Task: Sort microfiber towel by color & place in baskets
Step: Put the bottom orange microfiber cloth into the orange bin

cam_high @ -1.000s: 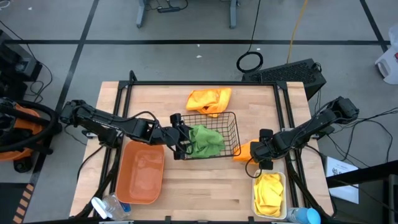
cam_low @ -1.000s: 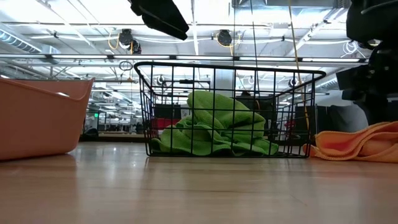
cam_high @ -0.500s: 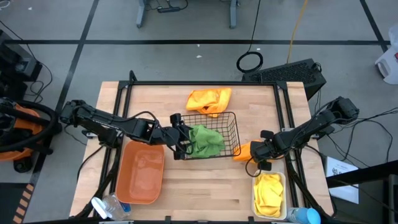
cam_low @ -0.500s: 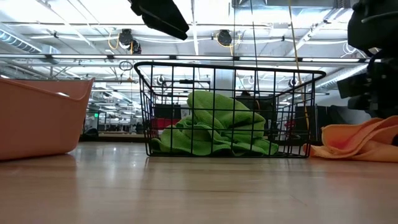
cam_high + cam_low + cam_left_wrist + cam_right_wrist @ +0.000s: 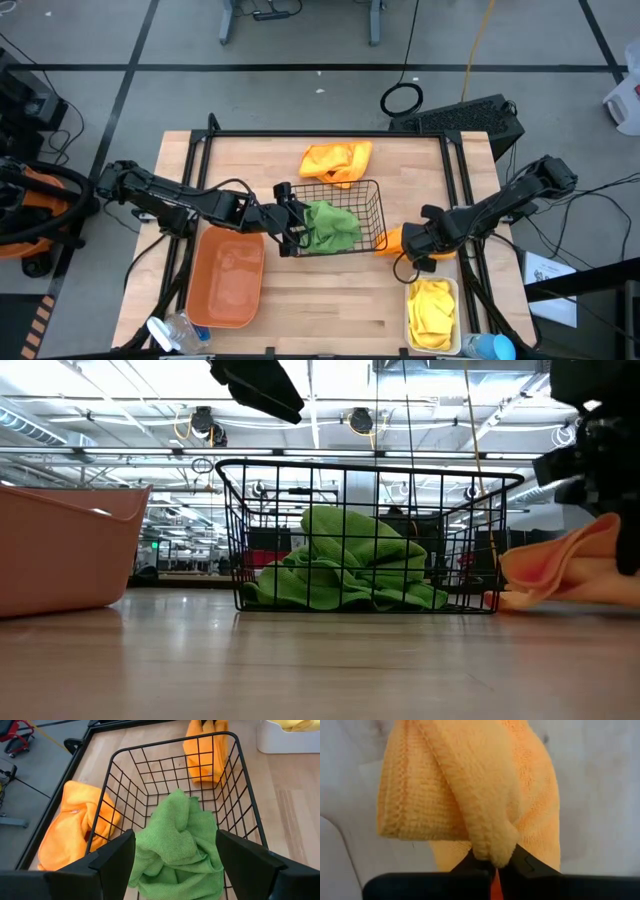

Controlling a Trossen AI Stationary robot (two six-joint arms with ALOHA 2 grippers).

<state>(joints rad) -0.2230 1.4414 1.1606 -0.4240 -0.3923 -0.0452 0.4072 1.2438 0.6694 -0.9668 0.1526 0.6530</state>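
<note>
Green towels [image 5: 330,226] lie heaped in the black wire basket [image 5: 372,200] at mid-table. My left gripper [image 5: 175,847] hovers open above the basket's left rim, over the green heap [image 5: 180,840]. An orange towel [image 5: 393,241] lies just right of the basket, with my right gripper [image 5: 418,246] shut on it. A second orange towel [image 5: 336,159] rests crumpled on the table behind the basket. Yellow towels [image 5: 432,310] fill the white bin [image 5: 409,318] at the near right. The orange bin [image 5: 228,278] stands at the near left. My right gripper pinches a bunched fold of the orange towel [image 5: 489,851] between its two fingers, coming slanting down from the table's right side. The held right part [image 5: 592,538] is raised, and the towel slopes down to its left end [image 5: 518,592], which lies on the table beside the basket.
A clear plastic bottle [image 5: 178,334] lies at the near left corner and a blue-capped bottle [image 5: 490,347] stands by the white bin. Black frame rails [image 5: 320,133] run along the table's far and side edges. Bare wood [image 5: 330,300] shows between the two bins.
My right gripper has shut on the orange towel beside the basket and risen a little. The towel's right part has been drawn up into a peak, while its left end has stayed on the table.
</note>
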